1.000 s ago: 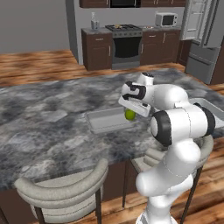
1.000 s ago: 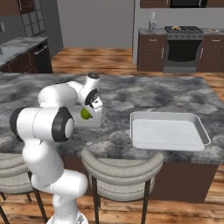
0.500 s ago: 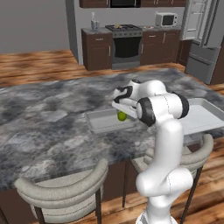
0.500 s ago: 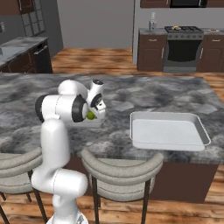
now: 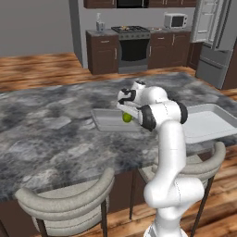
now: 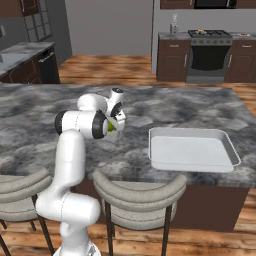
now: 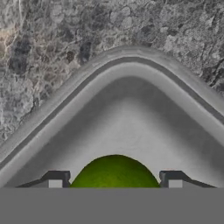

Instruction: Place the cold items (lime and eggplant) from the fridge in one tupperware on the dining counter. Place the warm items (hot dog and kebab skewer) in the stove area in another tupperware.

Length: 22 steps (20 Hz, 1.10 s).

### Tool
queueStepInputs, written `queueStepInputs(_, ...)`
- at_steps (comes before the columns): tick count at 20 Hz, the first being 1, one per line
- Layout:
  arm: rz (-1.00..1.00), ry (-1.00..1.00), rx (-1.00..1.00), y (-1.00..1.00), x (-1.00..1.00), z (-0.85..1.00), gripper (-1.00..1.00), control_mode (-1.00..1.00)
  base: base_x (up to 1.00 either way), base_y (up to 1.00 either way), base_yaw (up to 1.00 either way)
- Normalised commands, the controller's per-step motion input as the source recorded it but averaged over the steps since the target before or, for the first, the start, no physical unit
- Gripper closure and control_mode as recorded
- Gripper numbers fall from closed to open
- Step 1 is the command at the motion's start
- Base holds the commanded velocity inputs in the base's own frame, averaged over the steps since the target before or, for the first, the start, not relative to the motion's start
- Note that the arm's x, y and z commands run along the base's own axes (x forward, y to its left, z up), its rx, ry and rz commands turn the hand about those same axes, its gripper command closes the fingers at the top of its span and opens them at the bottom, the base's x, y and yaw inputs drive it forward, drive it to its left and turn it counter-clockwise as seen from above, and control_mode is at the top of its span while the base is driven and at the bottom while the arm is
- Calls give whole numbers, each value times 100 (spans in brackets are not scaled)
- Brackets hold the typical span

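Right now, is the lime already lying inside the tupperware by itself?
No: in the hand view the lime sits between the fingertips of the claw, above a corner of the tupperware.

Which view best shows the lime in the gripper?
The hand view: the lime sits large between the gripper fingertips, over a corner of the tupperware. The left base view shows a small green spot; the right base view shows a sliver.

Bare tupperware [image 7: 127, 127] floor lies open under the tool [image 7: 113, 179]; rim [image 7: 109, 56] curves ahead.
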Motion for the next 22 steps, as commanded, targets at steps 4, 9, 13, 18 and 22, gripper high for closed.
queueStepInputs(4,-3,-25,2,2,-26,-6,-100,-100,0,0,0)
queueStepInputs(9,-3,-37,3,0,-96,-4,-100,-100,0,0,0)
queueStepInputs(13,-4,-44,7,0,-100,11,-100,-100,0,0,0)
queueStepInputs(18,0,-16,9,-1,-100,100,-100,-100,0,0,0)
queueStepInputs(22,4,7,-2,-1,-100,100,-100,-100,0,0,0)
